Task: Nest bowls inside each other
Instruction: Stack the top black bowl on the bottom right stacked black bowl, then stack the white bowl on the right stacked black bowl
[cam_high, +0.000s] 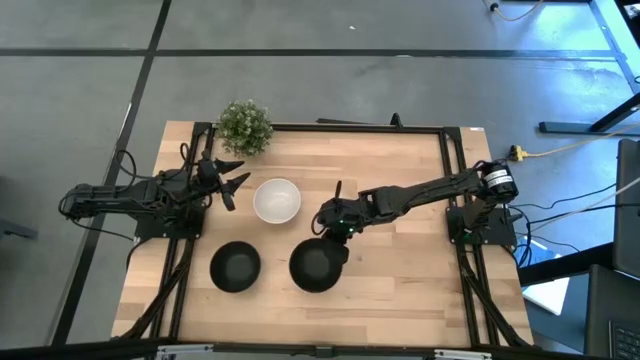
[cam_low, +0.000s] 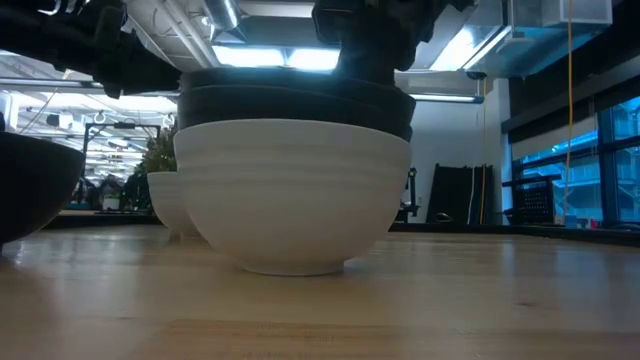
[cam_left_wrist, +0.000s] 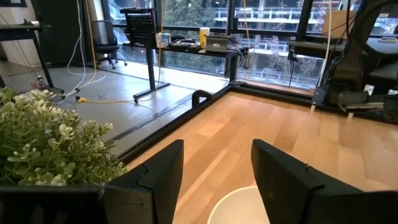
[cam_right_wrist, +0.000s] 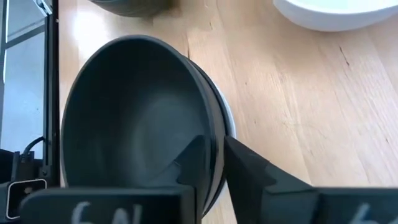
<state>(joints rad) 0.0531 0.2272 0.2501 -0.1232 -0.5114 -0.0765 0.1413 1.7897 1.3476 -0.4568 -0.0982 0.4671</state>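
- Jaws of my right gripper (cam_right_wrist: 214, 163) stand narrow, pinching the rim of the top black bowl (cam_right_wrist: 134, 118): one finger inside the wall, one outside.
- That bowl sits in the stack (cam_low: 295, 190) near the table's front edge, midway between left and right. The low view shows a white bowl (cam_low: 295, 195) at the base with two dark rims layered above it, so I judge three bowls nested here.
- Just left of the stack, a single black bowl (cam_high: 235, 266) stands apart, not yet nested.
- Farther back, a single white bowl (cam_high: 276, 200) stands alone near the table centre, also not nested.
- My left gripper (cam_high: 228, 181) waits just left of that white bowl, fingers partly open and holding nothing.
- Progress, as a judgement: three of five bowls nested; two remain. Whether the top bowl is fully seated I cannot confirm.
- Potted plant (cam_high: 245, 126) stands at the back edge, not part of the work.
- Hidden or unclear: the stack's inner contact surfaces; my right gripper's fingertips are cut off in the low view; the loose black bowl is cropped at the low view's left edge.
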